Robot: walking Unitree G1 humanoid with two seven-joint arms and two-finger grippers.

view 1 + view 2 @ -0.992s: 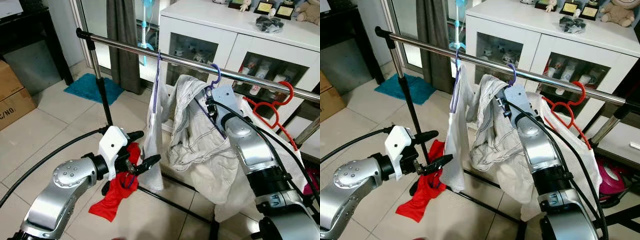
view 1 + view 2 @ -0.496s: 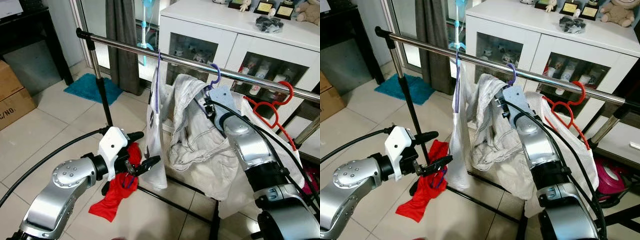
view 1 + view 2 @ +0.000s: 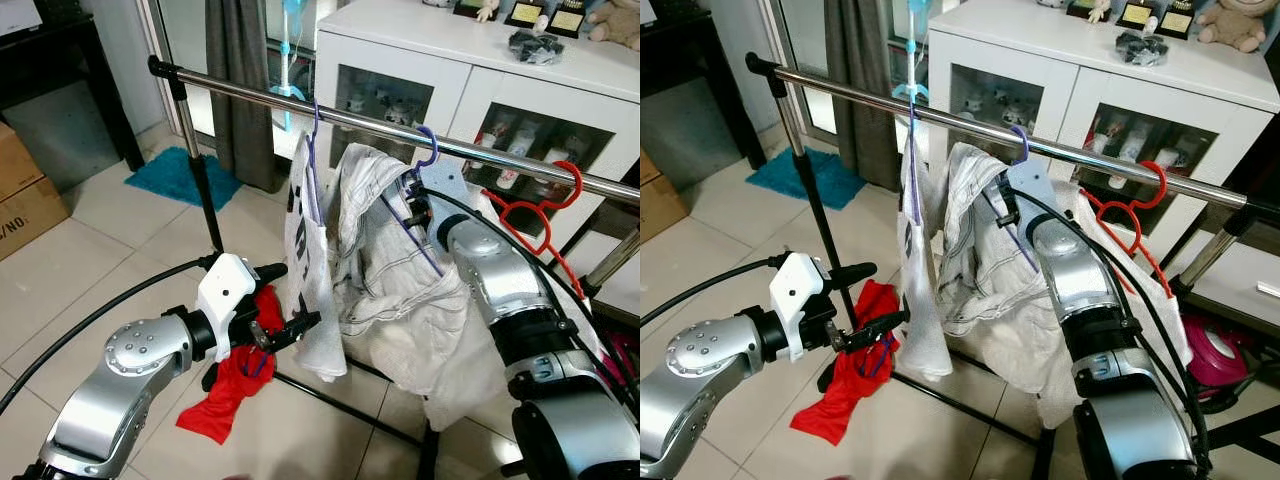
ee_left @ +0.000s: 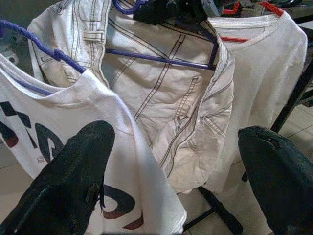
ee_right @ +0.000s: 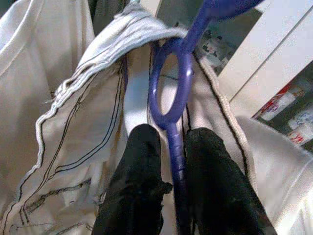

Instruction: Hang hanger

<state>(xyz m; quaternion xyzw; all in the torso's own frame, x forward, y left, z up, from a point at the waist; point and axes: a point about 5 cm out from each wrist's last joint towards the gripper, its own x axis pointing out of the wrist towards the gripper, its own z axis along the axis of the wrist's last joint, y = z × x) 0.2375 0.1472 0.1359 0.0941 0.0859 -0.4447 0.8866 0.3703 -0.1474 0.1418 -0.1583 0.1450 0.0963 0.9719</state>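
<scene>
A white cabinet (image 3: 480, 60) with glass doors is filling the upper right of the frame, above a pale tiled floor (image 3: 100, 260). A steel clothes rail (image 3: 360, 122) is running from the upper left down toward the right edge. Three garments are hanging from it: a white printed T-shirt (image 3: 312, 270) at centre, a pale stitched garment (image 3: 400, 290) just right of it, and another white shirt on a red hanger (image 3: 545, 215) at the far right. A red cloth (image 3: 235, 385) is lying on the floor at lower left.

The right gripper (image 5: 171, 161) is reaching up in the middle right of the frame, its two black fingers closed around the neck of the purple hanger (image 5: 173, 98) carrying the stitched garment. That hanger's hook (image 3: 428, 145) is sitting at the rail.

The left gripper (image 3: 285, 305) is hanging at lower centre, fingers spread wide and holding nothing, close beside the T-shirt's lower edge.
</scene>
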